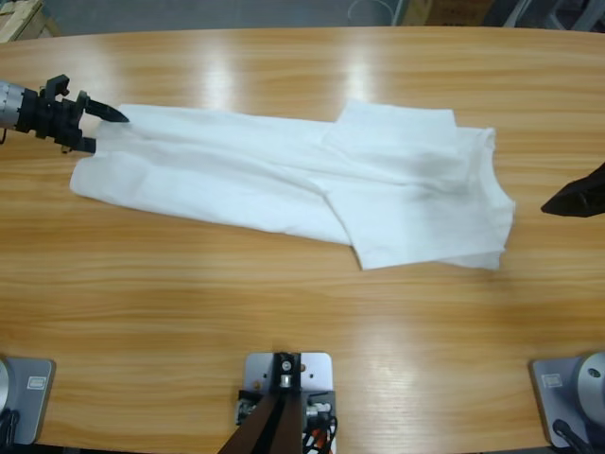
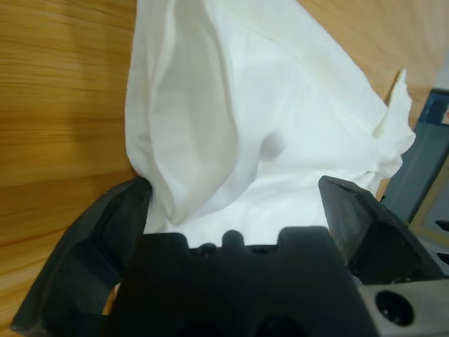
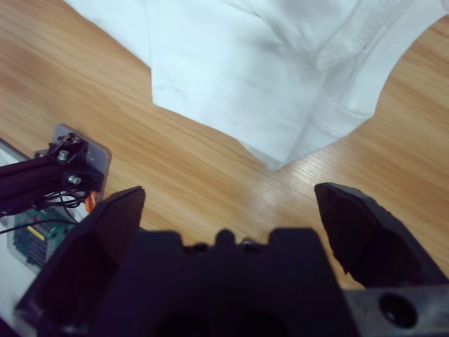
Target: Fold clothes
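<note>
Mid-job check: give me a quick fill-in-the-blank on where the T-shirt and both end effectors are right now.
1. The white T-shirt lies on the wooden ____.
2. The left end effector is at the shirt's edge with its jaws ____.
3. The right end effector is off the cloth, over bare ____.
4. In the high view the shirt's body is folded into a long ____.

Missing words: table; open; wood; strip

Long wooden table [image 1: 284, 312] — glossy grain, light glare along far edge
</note>
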